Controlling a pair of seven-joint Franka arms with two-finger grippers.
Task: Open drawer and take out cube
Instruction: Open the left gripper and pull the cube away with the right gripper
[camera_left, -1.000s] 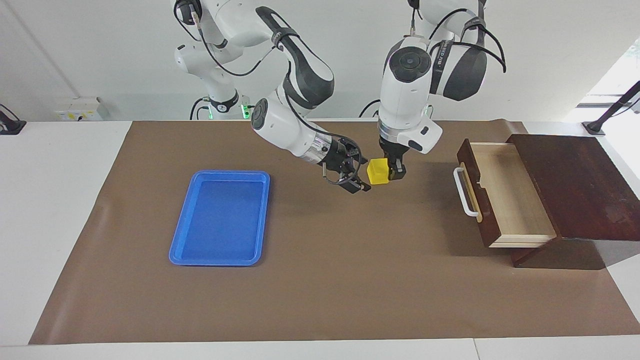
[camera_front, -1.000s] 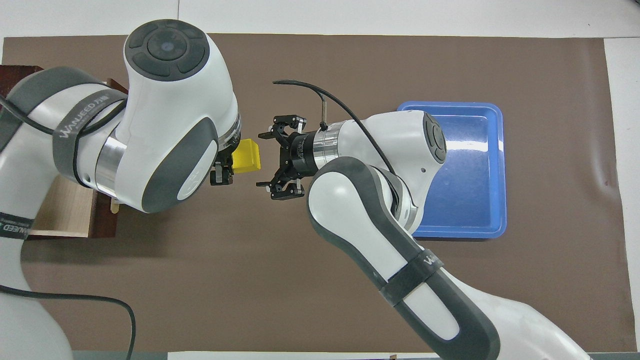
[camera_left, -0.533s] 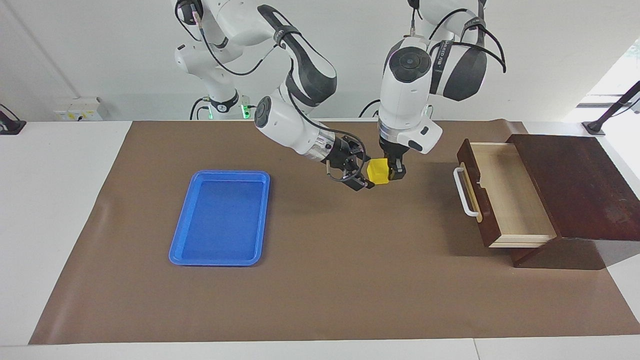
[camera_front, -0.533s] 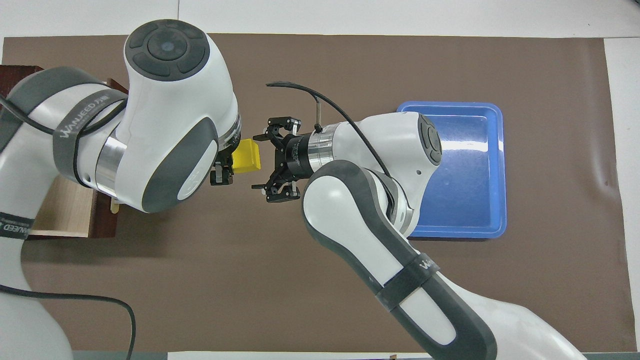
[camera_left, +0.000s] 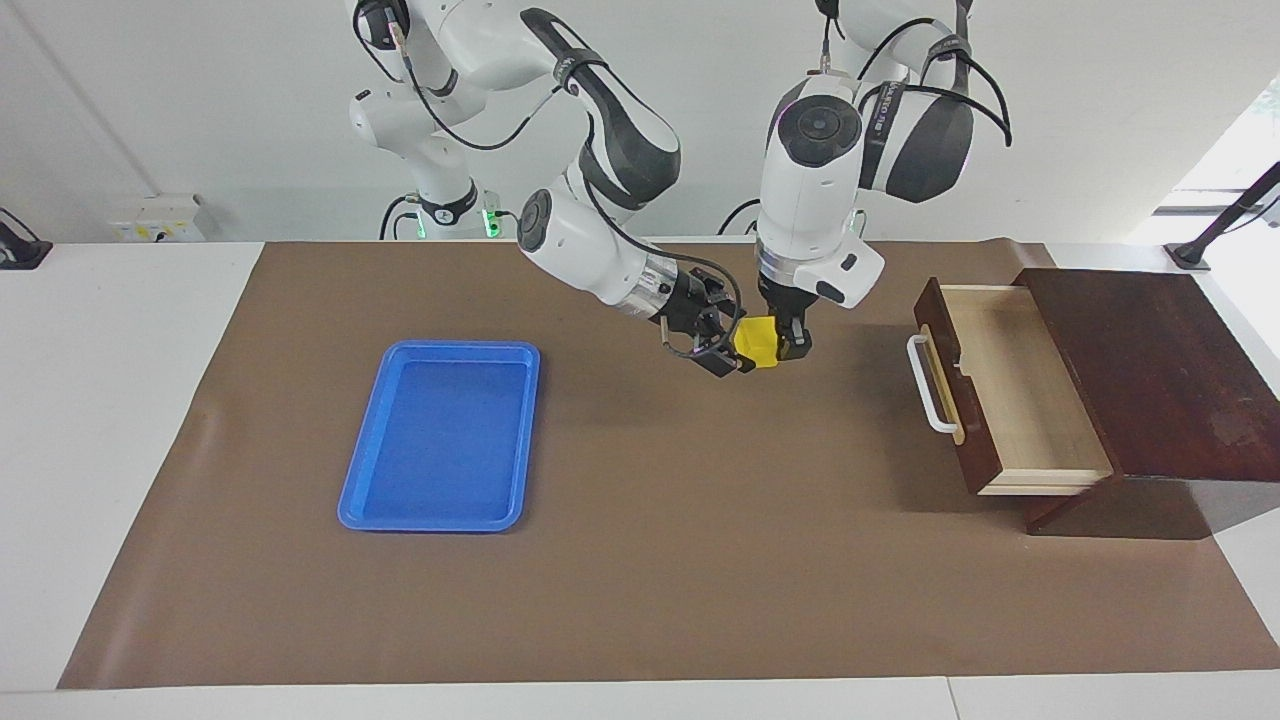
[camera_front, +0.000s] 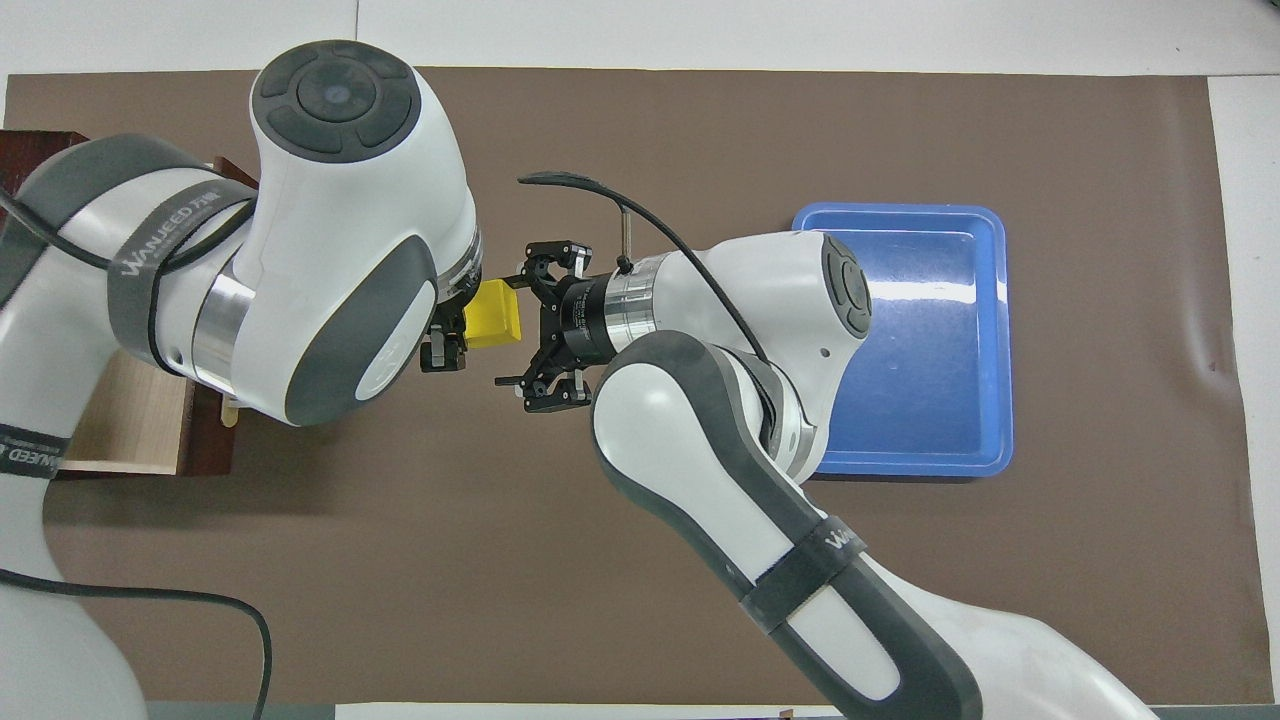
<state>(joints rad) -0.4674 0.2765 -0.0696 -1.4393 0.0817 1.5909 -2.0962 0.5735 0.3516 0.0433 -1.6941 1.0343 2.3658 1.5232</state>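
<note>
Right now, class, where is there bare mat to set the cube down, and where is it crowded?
Free: the mat between the blue tray and the open drawer. Crowded: where left gripper holds the cube beside right gripper.

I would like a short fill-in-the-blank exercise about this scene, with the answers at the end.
1. The left gripper is shut on the ____ cube.
2. The drawer stands ____, and nothing shows inside it.
3. The right gripper, beside the cube, is ____.
4. The blue tray lies toward the ____ arm's end of the table.

Missing words: yellow; open; open; right
</note>
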